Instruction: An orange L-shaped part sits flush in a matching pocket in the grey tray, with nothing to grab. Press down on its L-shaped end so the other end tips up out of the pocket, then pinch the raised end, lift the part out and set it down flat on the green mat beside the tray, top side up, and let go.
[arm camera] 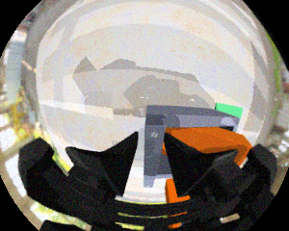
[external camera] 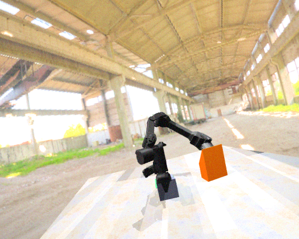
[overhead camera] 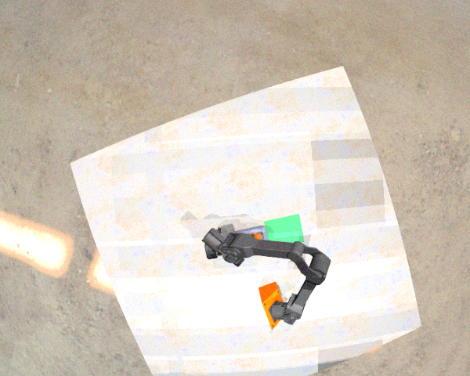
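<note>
The orange part point(overhead camera: 258, 236) point(arm camera: 204, 139) slopes in the grey tray point(overhead camera: 263, 229) point(external camera: 174, 191) point(arm camera: 153, 161). In the wrist view its far end, towards the mat, stands raised above the tray's rim. Its L-shaped end is mostly hidden behind a finger. My gripper point(external camera: 166, 189) point(arm camera: 150, 135) is partly open and holds nothing. One fingertip is over the L-shaped end, the other beyond the tray's near edge; contact cannot be seen clearly. The green mat point(overhead camera: 283, 229) point(external camera: 156, 183) point(arm camera: 229, 110) lies against the tray's far side, bare where visible.
The orange wedge-shaped block point(overhead camera: 269, 292) point(external camera: 213, 162) point(arm camera: 171, 188) stands by the arm's base. The arm's forearm passes above the tray and the mat's edge in the top view, hiding much of the tray.
</note>
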Controlling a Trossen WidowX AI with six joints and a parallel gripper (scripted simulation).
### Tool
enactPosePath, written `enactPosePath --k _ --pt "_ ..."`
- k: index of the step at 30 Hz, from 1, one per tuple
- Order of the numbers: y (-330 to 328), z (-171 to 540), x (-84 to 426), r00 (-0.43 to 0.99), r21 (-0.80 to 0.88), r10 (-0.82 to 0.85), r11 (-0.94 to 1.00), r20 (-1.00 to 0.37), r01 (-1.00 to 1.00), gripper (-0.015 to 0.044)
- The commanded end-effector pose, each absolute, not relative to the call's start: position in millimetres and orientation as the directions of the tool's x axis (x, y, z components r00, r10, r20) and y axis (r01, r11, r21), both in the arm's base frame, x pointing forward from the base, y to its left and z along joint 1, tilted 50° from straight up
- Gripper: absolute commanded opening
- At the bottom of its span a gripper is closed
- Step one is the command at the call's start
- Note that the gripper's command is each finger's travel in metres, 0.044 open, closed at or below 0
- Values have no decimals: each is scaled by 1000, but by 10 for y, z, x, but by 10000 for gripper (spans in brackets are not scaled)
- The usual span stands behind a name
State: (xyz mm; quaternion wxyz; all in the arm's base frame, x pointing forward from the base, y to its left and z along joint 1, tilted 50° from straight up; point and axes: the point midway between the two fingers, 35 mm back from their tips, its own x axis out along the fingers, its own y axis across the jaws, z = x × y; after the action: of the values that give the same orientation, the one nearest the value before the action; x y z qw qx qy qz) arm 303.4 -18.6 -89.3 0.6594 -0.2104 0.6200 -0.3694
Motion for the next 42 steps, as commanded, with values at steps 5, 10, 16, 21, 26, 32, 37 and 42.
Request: enactPosePath --k 5,10,16,21,26,32,37,42 --pt "-233 -917 2986 -52 -748 -757 629 -652 213 180" --pt "-233 -917 2986 -52 -748 -757 629 -652 213 180" --pt "-233 -917 2986 -52 -748 -757 629 -652 213 180" --pt "-205 -914 3014 -46 -739 -750 636 -660 221 180" --pt "-142 -914 3018 -48 -742 -752 634 -657 218 180" --pt "-45 -913 3020 -52 -747 -756 630 -653 213 180" --pt "256 -615 3068 -51 -743 -752 635 -657 212 180" --pt "610 -202 3045 -52 -745 -754 633 -655 212 180"
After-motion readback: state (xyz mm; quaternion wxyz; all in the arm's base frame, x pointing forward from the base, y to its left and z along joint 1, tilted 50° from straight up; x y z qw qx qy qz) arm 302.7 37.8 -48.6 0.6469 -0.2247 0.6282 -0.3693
